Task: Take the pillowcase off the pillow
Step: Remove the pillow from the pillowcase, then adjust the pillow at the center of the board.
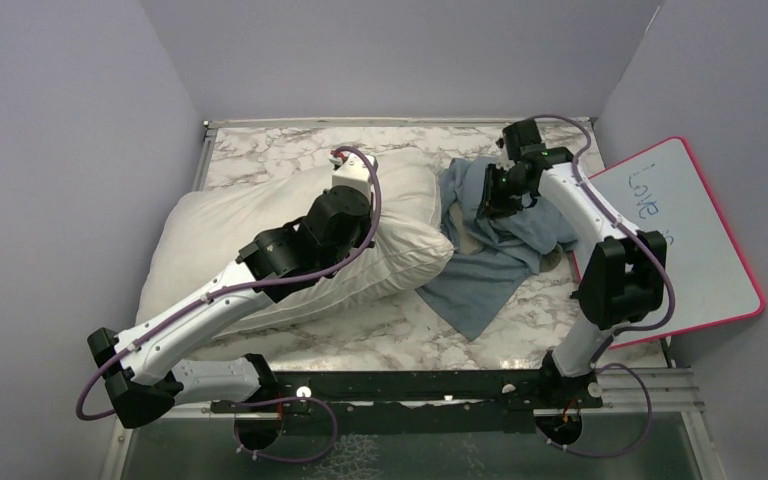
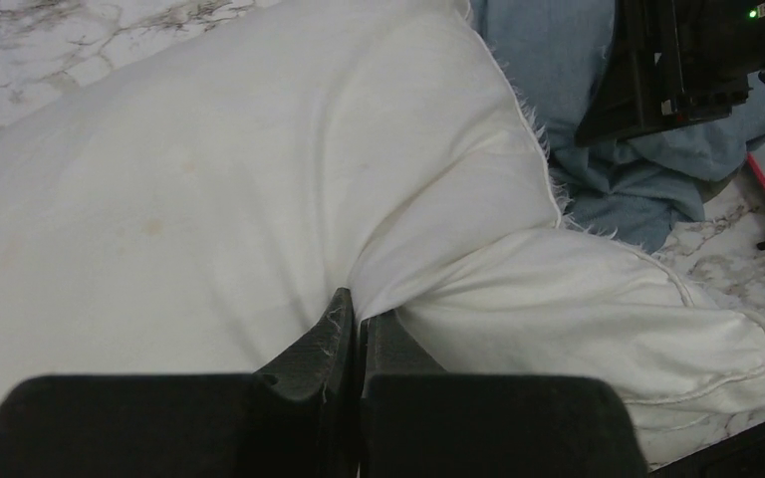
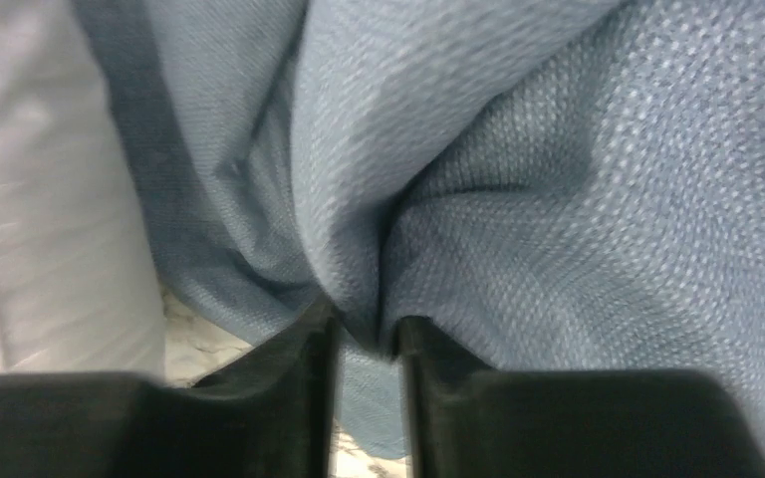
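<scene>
The white pillow (image 1: 260, 240) lies bare on the left half of the marble table. My left gripper (image 2: 359, 319) is shut on a pinched fold of the pillow (image 2: 209, 199) near its right end. The grey-blue pillowcase (image 1: 490, 250) lies crumpled to the right of the pillow, off it, and shows at the top right of the left wrist view (image 2: 598, 169). My right gripper (image 3: 364, 334) is slightly open around a bunched fold of the pillowcase (image 3: 558, 199) and holds it up at the back of the heap. In the top view the right gripper (image 1: 492, 195) is over the cloth's far part.
A pink-rimmed whiteboard (image 1: 680, 240) leans at the right edge, beside the right arm. Grey walls close in left, back and right. Marble tabletop (image 1: 290, 140) shows behind the pillow and in front of the cloth (image 1: 410, 335).
</scene>
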Available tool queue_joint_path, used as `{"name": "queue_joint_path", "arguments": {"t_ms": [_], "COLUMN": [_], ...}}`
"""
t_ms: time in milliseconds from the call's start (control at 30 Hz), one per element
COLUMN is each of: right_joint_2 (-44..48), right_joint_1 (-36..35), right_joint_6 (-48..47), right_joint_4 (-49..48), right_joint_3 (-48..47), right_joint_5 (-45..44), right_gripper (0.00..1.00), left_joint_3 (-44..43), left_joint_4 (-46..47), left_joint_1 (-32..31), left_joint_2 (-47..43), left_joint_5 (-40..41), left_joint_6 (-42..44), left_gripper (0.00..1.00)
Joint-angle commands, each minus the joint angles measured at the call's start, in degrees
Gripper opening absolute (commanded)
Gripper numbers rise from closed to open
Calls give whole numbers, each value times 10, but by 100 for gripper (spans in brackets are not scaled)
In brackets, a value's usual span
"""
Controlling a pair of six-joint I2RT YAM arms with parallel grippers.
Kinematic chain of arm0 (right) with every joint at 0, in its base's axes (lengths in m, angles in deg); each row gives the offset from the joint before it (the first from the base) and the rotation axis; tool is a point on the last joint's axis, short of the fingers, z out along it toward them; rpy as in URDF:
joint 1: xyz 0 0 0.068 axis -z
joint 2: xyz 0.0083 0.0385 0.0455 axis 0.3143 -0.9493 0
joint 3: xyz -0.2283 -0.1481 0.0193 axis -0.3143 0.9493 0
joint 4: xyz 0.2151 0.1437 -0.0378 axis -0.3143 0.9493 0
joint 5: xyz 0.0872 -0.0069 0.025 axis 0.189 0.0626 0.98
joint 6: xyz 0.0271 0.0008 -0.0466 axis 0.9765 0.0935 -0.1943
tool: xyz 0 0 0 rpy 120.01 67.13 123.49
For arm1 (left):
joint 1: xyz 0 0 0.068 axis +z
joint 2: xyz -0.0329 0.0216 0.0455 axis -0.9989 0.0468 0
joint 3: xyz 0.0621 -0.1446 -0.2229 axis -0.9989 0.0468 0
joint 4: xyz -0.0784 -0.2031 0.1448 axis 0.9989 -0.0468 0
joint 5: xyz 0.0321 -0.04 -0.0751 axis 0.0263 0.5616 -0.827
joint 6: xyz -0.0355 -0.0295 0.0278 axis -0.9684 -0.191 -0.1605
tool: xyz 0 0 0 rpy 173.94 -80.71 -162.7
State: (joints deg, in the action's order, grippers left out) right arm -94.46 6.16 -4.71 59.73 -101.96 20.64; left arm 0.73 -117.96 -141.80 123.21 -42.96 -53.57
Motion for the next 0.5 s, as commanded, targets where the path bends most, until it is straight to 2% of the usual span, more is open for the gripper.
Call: {"name": "queue_joint_path", "arguments": {"t_ms": [0, 100, 200, 333, 400, 467], "right_joint_2": [67, 129, 170, 201, 188, 149], "right_joint_1": [8, 8, 8, 8, 9, 9], "right_joint_6": [11, 8, 18, 53, 64, 65], "right_joint_4": [-46, -54, -55, -98, -124, -111], "right_joint_3": [20, 21, 45, 158, 217, 234], "right_joint_5": [-55, -53, -38, -50, -43, -13], "right_gripper": [57, 67, 68, 67, 66, 54], "left_joint_3": [-44, -40, -42, -57, -67, -80], "left_joint_4": [73, 75, 85, 103, 114, 131], "left_joint_1": [4, 4, 4, 4, 4, 4], "left_joint_2": [-19, -20, -12, 16, 33, 51], "left_joint_5": [-6, -16, -40, -88, -118, -151], "left_joint_6": [-5, -7, -7, -2, -1, 1], "left_gripper": [0, 0, 0, 0, 0, 0]}}
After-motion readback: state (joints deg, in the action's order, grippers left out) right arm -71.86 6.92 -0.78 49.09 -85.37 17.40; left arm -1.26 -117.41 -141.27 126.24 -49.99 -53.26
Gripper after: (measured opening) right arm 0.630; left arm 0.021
